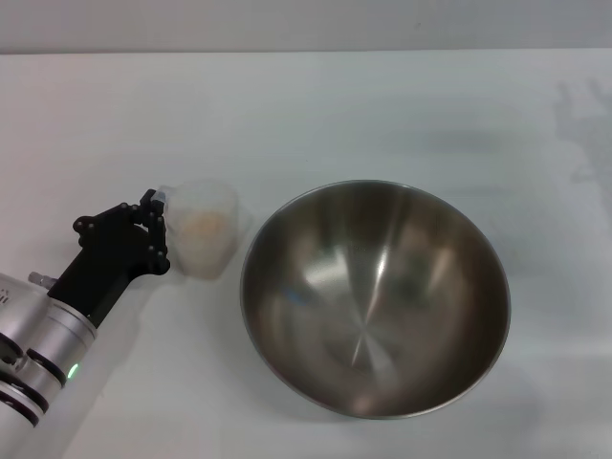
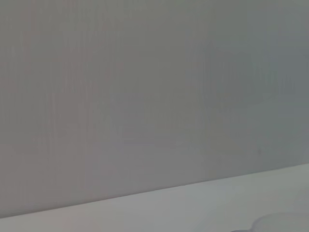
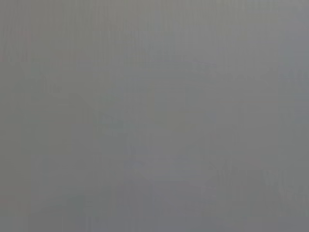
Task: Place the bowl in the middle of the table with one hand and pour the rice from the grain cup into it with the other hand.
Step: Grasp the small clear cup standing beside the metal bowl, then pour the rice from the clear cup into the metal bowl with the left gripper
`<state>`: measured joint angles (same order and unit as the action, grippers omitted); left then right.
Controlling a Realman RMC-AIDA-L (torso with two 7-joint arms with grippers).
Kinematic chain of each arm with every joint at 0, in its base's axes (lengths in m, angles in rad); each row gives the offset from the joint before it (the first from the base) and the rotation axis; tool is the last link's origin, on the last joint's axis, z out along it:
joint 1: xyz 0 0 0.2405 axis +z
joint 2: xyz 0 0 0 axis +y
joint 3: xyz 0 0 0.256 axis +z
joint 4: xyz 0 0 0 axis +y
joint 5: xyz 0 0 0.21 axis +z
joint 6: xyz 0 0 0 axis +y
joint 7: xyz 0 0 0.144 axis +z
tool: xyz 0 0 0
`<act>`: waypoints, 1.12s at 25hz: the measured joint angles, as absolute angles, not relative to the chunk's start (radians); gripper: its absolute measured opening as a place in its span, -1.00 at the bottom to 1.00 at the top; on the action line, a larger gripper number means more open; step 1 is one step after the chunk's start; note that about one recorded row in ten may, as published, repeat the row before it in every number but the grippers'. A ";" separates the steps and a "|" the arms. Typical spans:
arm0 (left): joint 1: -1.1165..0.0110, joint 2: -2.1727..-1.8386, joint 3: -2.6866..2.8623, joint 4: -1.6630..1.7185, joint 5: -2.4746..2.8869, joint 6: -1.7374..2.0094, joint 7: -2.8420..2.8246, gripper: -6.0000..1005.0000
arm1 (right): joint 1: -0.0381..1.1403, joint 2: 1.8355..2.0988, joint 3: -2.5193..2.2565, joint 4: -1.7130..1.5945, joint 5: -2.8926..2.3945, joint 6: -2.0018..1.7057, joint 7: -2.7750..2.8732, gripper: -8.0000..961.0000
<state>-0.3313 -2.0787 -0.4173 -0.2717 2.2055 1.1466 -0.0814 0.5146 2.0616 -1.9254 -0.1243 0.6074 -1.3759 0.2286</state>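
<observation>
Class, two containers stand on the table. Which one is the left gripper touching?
The grain cup, small clear plastic holding rice; the left gripper is at its side. The wide steel bowl stands untouched.

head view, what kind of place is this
Probably a lab or test bench staged for a kitchen task: a plain white table, a steel bowl, and a grain cup of rice at the left gripper.

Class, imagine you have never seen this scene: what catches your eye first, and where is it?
First, the big shiny bowl, empty, on the white table slightly right of centre. Next, just to its left, the small grain cup holding rice, with the left gripper at its handle side.
</observation>
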 joint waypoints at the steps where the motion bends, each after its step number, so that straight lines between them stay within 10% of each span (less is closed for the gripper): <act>1: -0.331 -2.079 -0.418 -0.273 2.205 1.146 -0.084 -0.86 | 0.515 2.062 -1.925 -0.124 0.607 -1.376 0.229 -0.09; 28: -0.385 -2.080 -0.434 -0.328 2.481 1.549 0.977 -0.94 | 0.526 2.058 -1.874 -0.134 0.617 -1.378 0.165 -0.09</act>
